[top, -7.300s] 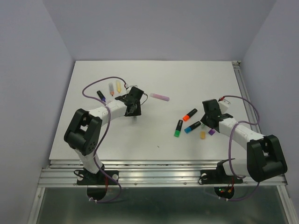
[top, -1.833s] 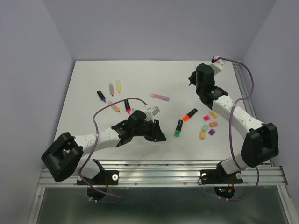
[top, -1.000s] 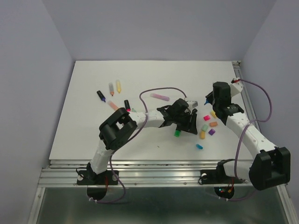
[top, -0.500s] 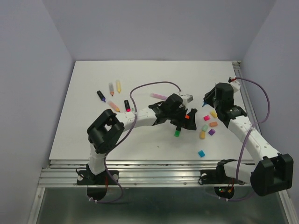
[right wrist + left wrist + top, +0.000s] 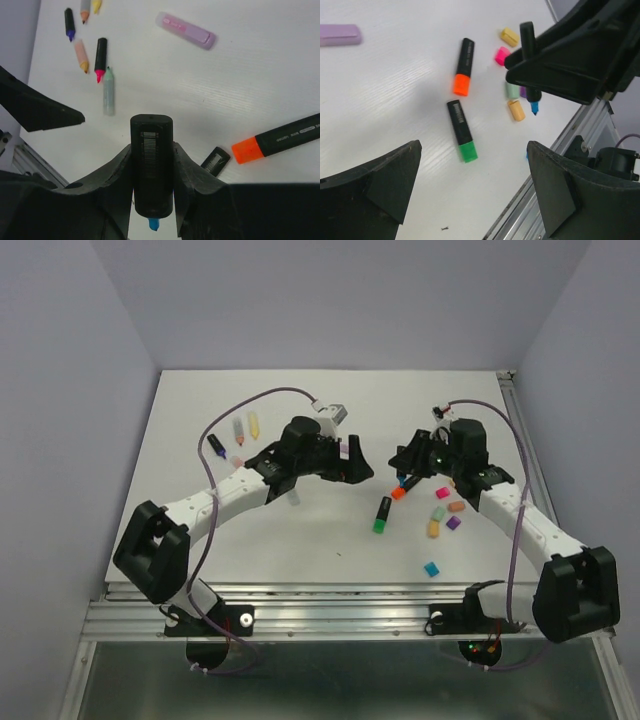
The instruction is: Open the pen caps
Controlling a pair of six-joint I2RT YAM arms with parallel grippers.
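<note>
Bright, diffuse, even lighting; shadows faint and soft-edged (wrist views darker, slightly soft toward 6 o'clock).

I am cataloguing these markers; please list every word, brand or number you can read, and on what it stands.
None can be read.
On the held black pen: white barcode-like print, blurred.
On the orange-capped pen: white print along the barrel, too small.
On the green-capped pen: white label, too small.

top: high, near-edge, whole table point(image 5: 330, 410) | wrists: close, angled down — both share orange-capped pen point(image 5: 463, 67)
</note>
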